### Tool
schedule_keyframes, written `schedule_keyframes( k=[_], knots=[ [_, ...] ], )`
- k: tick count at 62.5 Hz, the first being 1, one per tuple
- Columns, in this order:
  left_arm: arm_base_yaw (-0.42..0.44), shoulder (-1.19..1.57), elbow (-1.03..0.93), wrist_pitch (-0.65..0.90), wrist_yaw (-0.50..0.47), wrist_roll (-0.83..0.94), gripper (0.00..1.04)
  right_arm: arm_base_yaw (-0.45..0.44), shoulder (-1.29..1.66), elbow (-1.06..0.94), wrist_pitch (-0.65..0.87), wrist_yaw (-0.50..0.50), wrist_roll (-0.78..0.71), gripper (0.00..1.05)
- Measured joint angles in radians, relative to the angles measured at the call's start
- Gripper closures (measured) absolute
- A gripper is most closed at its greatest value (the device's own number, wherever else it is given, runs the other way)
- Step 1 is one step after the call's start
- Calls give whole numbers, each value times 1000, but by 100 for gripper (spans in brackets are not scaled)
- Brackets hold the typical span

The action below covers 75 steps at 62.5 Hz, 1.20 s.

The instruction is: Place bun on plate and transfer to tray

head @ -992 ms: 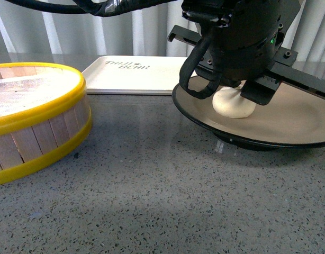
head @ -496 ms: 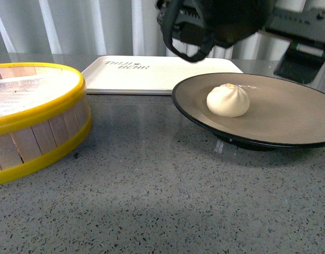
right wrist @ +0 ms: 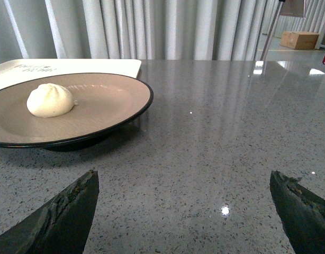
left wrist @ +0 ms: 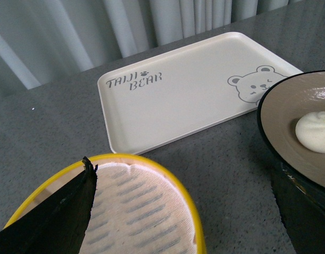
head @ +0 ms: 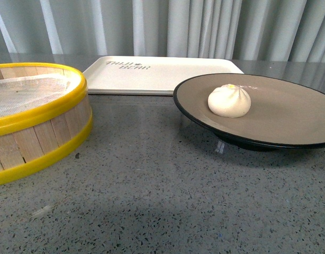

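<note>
Grey bear print [left wrist: 256, 86] on tray [left wrist: 173, 106], left wrist view only.

Arm gone, bun [head: 229, 101] left on plate [head: 289, 114]
The black arm whose jaws enclosed the bun a second ago (already lifted clear half a second ago) has left the front view entirely; the bun now sits uncovered and untouched, and the curtain [head: 205, 26] behind shows unobstructed.

One bun [head: 229, 100], one plate [head: 289, 114], one tray [head: 168, 76], one yellow-rimmed steamer basket [head: 41, 132], all on one grey surface [head: 152, 201].
</note>
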Motion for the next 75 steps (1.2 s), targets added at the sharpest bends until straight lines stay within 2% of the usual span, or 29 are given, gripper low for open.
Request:
schedule_keyframes(
  k=[2,5,7,11,15,17,28,33,46,75],
  knots=[
    [18,-31,-30,27,-23,-11,9,0,0,0,0,0,0,8],
    [58,-89,-113,154,-106,-74,18,0,0,0,0,0,0,8],
    [92,-127,-168,221,-108,-100,23,0,0,0,0,0,0,8],
    [169,-205,-274,299,-57,-141,34,0,0,0,0,0,0,8],
    [305,-312,-413,328,63,-174,50,0,0,0,0,0,0,8],
    [334,-339,-454,335,73,-179,55,0,0,0,0,-1,0,8],
    [359,-421,-593,374,97,-190,84,0,0,0,0,0,0,8],
    [359,-465,-649,388,98,-195,101,0,0,0,0,1,0,8],
    [361,-560,-751,394,98,-201,101,0,0,0,0,1,0,8],
    [361,-725,-848,332,98,-201,101,0,0,0,0,0,0,8]
  ],
)
